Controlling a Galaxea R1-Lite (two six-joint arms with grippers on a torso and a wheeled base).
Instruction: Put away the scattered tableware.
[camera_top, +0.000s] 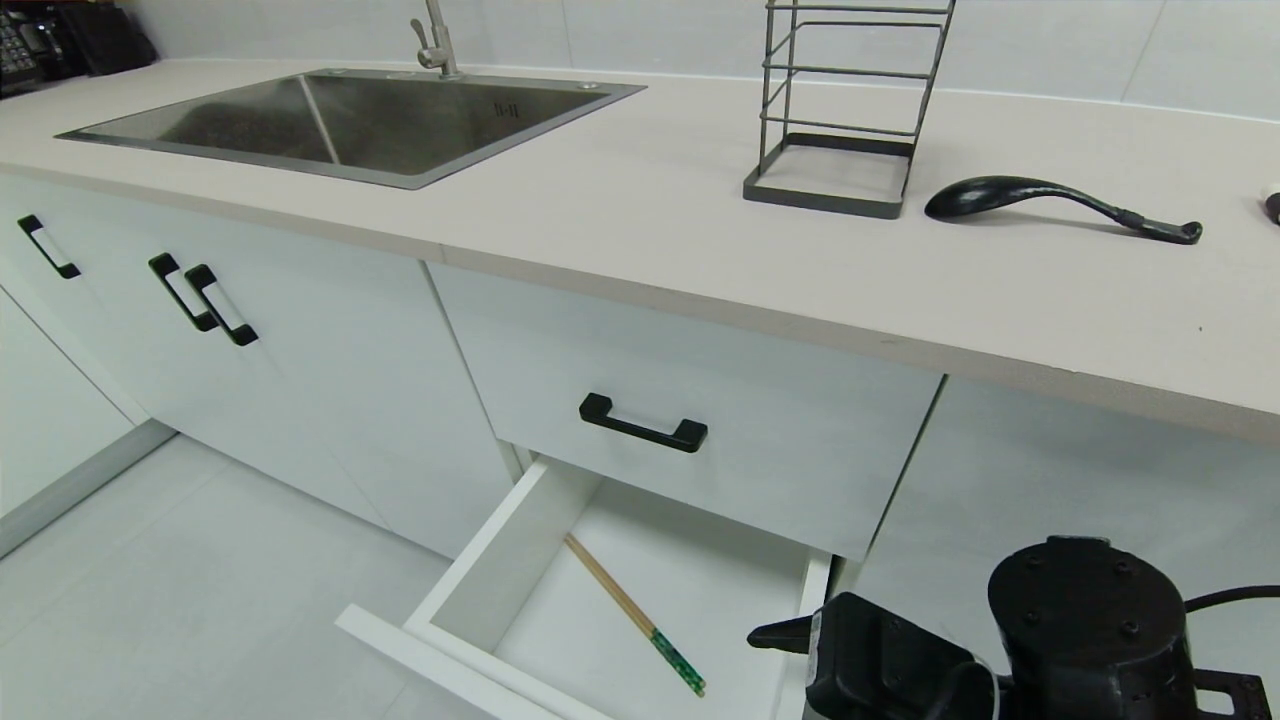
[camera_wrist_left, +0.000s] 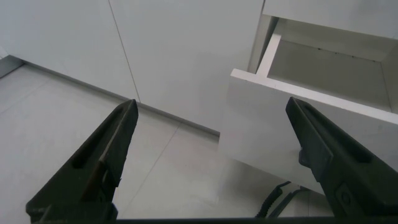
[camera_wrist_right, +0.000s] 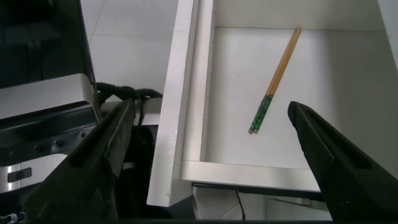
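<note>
Bench (camera_top: 620, 200): pale, long, spanning the whole width. Sink (camera_top: 420, 120) set in toward the left end, near the back edge. Under the front edge: upper drawer (camera_top: 760, 380) closed, lower drawer (camera_top: 520, 560) pulled well out, white inside. Wire rack (camera_top: 822, 203) upright toward the right end, on the back half of the bench.

Right hand (camera_wrist_right: 210, 106) poised above the lower drawer (camera_wrist_right: 186, 93), fingers spread wide, pinching nothing. Left hand (camera_wrist_left: 211, 106) low over the floor, just beside the lower drawer (camera_wrist_left: 267, 137) at its front panel, also spread and empty.

Black spoon (camera_top: 975, 198) flat on the bench, just beside the rack base on the right-end side, well back from the front edge, handle pointing toward the right end. Not yet put away, so probably next. Looks rigid, light and glossy, likely slippery, possibly brittle, so no dropping. Bowl too broad and rounded for a clean pinch. Best grab: across the arched handle, mid-span, apparently raised off the bench there, with room for fingertips underneath. Expect the bowl end to sag if taken too near the tail.

Chopsticks (camera_top: 635, 614) (camera_wrist_right: 276, 78): pair lying together on the lower drawer floor, angled, green tips toward the drawer front. Already stowed. Thin, stiff, very light, flat on the floor, so awkward to pinch. Leave alone.

Dark object (camera_top: 1272, 205) cropped at the bench's far right end, not identifiable.
</note>
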